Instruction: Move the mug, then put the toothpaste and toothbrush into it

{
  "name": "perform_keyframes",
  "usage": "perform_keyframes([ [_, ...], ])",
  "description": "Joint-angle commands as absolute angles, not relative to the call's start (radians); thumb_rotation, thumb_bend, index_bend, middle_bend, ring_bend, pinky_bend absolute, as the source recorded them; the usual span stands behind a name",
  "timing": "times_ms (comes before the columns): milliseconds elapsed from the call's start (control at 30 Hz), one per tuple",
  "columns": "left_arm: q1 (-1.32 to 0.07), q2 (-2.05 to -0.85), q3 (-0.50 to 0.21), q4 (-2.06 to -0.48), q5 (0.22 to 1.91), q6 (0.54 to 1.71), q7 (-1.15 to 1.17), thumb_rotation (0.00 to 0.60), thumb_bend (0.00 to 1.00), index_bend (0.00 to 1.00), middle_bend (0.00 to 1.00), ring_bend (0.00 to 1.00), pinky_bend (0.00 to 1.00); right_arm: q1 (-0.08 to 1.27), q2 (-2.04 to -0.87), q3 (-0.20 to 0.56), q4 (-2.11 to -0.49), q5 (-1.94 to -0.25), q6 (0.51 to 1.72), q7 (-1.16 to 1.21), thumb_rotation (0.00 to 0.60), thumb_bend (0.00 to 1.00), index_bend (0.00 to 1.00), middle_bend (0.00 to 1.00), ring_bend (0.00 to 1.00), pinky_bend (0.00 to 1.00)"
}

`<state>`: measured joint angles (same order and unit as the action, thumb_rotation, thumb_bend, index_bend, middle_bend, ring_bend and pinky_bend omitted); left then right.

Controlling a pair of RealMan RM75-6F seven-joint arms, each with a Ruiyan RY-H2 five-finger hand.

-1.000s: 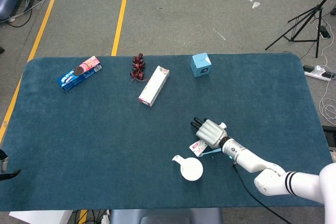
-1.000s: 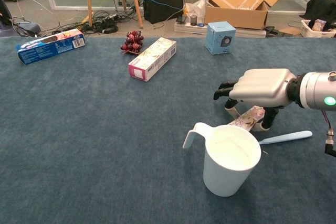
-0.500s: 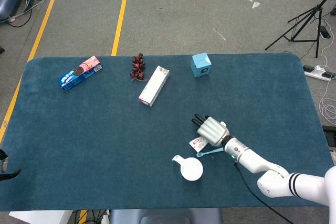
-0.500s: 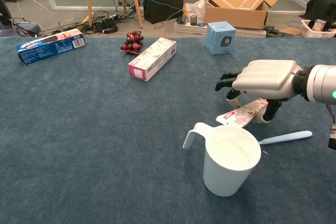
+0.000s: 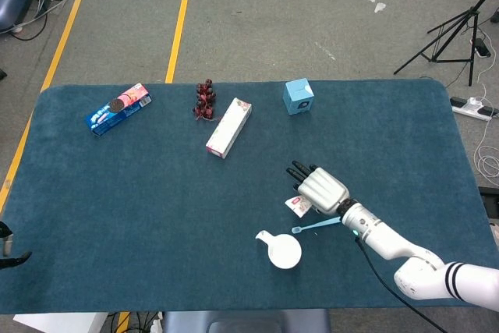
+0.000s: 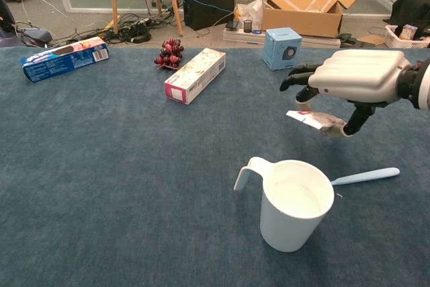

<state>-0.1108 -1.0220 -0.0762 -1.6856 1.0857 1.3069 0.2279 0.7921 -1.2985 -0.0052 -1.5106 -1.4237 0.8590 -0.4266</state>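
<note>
Right hand (image 6: 359, 80) grips toothpaste (image 6: 314, 119); fingers curled.

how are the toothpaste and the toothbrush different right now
The toothpaste is held off the table by the right hand; the toothbrush lies flat on the cloth, untouched. The toothpaste is a short, patterned tube; the toothbrush is long, thin and plain light blue. Both are near the white mug, neither inside it.

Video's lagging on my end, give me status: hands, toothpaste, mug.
Right hand holds toothpaste, lifted off the table behind the mug. Left hand partly in view. Toothbrush lies flat beside the mug. Mug upright, mouth unobstructed.
</note>
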Motion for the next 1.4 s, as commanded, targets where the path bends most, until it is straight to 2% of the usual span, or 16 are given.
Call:
perform_keyframes([
  [33,-0.111,-1.022,-0.076,-1.685,1.084,1.306,0.228,0.6,0.0,0.88,0.48,0.42,0.56,0.785,-1.291,-0.003,-1.519,-1.433,0.871,-0.417,0.6,0.25,0.6,0.14,0.04,0.33],
  [800,-0.113,-1.023,-0.077,-1.683,1.078,1.302,0.231,0.6,0.0,0.88,0.48,0.43,0.56,0.734,-1.19,0.025,-1.631,-1.526,0.987,-0.311,0.6,0.25,0.61,0.15,0.04,0.33],
  [1400,-0.115,-1.025,-0.077,-1.681,1.076,1.301,0.235,0.6,0.0,0.88,0.48,0.43,0.56,0.666,-0.994,0.012,-1.891,-1.677,1.108,-0.233,0.6,0.25,0.61,0.15,0.04,0.33],
])
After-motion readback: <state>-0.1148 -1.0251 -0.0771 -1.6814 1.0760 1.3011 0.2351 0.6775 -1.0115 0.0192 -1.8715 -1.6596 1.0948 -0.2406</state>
